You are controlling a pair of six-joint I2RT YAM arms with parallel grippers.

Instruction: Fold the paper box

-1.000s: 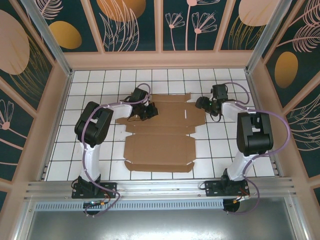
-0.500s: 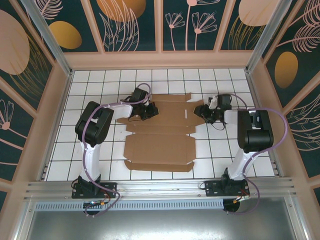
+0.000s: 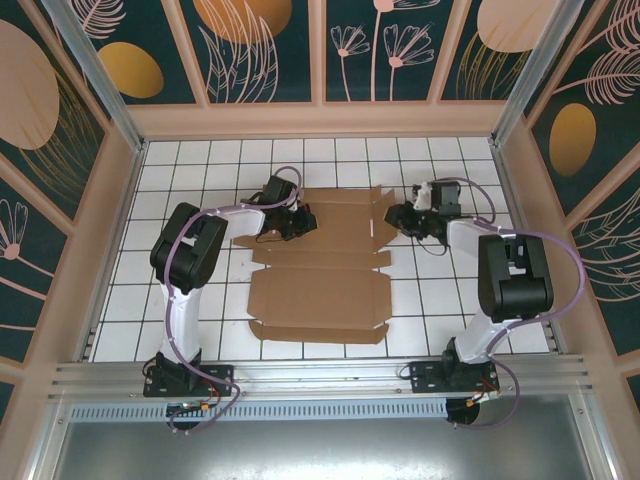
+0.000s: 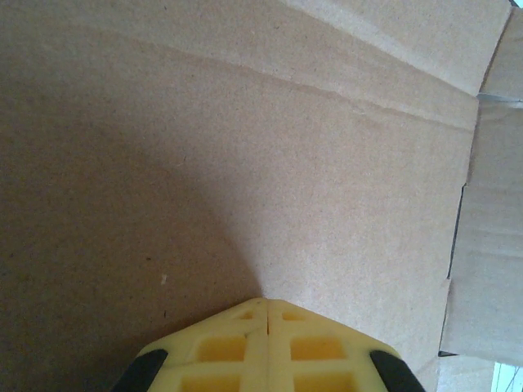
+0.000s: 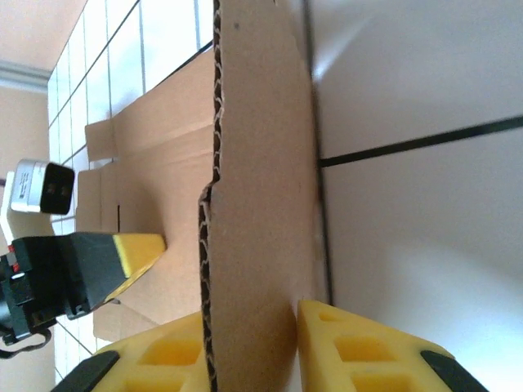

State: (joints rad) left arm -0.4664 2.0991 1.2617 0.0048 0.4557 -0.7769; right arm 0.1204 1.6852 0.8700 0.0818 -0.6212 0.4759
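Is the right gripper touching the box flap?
Touching. In the right wrist view the flap of the box stands inside the right gripper, both yellow fingers flush against it.

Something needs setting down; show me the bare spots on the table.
Free: tiles between box and back wall; tiles left of the left arm; tiles between box and right arm. Crowded: the box's far corners, where left gripper presses and right gripper pinches a flap.

Open tiles point(image 3: 125, 300) surround the paper box point(image 3: 318, 292); raised flap point(image 3: 380, 215) obstructs.
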